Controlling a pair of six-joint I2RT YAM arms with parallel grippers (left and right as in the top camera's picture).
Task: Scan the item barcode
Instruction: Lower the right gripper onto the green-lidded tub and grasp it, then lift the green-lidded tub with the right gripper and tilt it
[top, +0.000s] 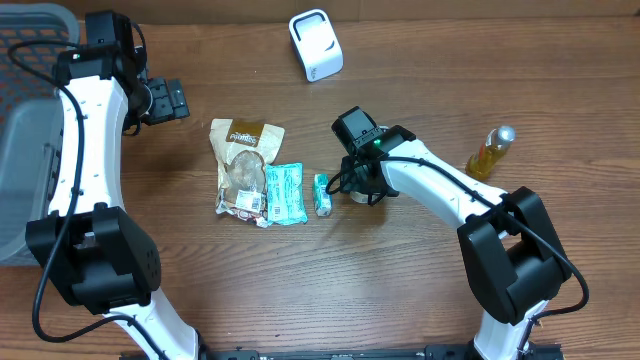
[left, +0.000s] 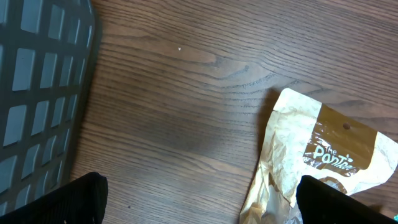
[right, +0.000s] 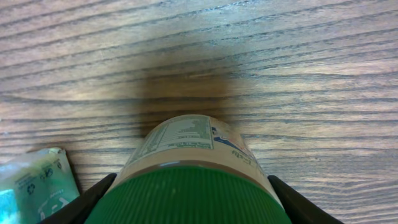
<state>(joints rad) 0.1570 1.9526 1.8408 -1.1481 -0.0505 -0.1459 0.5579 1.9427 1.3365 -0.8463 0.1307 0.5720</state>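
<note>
A jar (right: 186, 140) with a green ribbed lid and a printed beige label stands on the wooden table. My right gripper (right: 193, 208) reaches down over it, one finger on each side of the lid, not yet closed on it. In the overhead view the right gripper (top: 362, 182) hides most of the jar. A white barcode scanner (top: 316, 45) stands at the back of the table, well apart from the jar. My left gripper (top: 170, 100) hovers open at the far left over bare wood, nothing between its fingers (left: 84, 199). No barcode shows on the label from here.
A brown snack bag (top: 245, 165), a teal packet (top: 284, 193) and a small green packet (top: 322, 193) lie left of the jar. An oil bottle (top: 490, 152) stands at the right. A grey basket (top: 25, 170) fills the left edge.
</note>
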